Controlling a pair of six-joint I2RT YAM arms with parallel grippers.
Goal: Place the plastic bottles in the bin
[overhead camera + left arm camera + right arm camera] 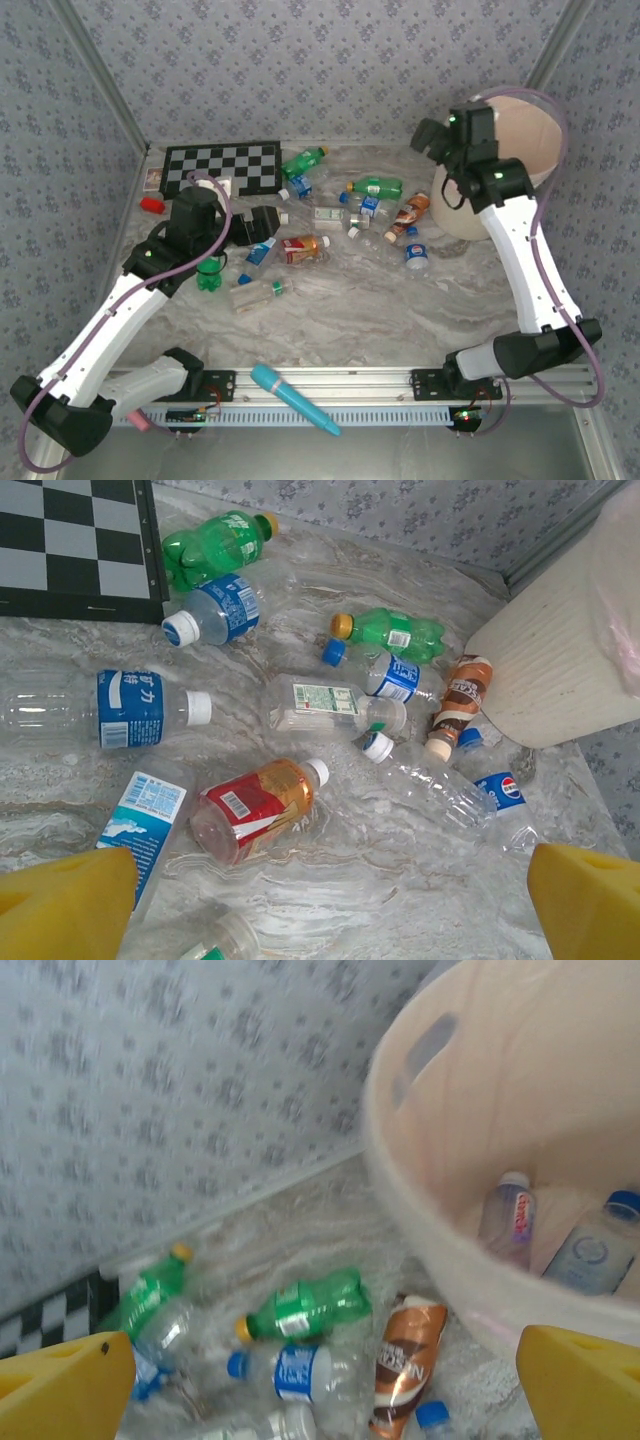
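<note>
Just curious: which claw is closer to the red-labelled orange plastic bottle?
Left. Left claw is just beside that bottle; right claw hangs far off at the pale pink round bin.

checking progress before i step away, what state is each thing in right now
left gripper, open, holding nothing
right gripper, open, holding nothing
bin, upright, two bottles visible inside
chessboard, lying flat
red-label bottle, on its side, cap on
green bottle by the chessboard, on its side, cap on
teal microphone, lying across the near rail
</note>
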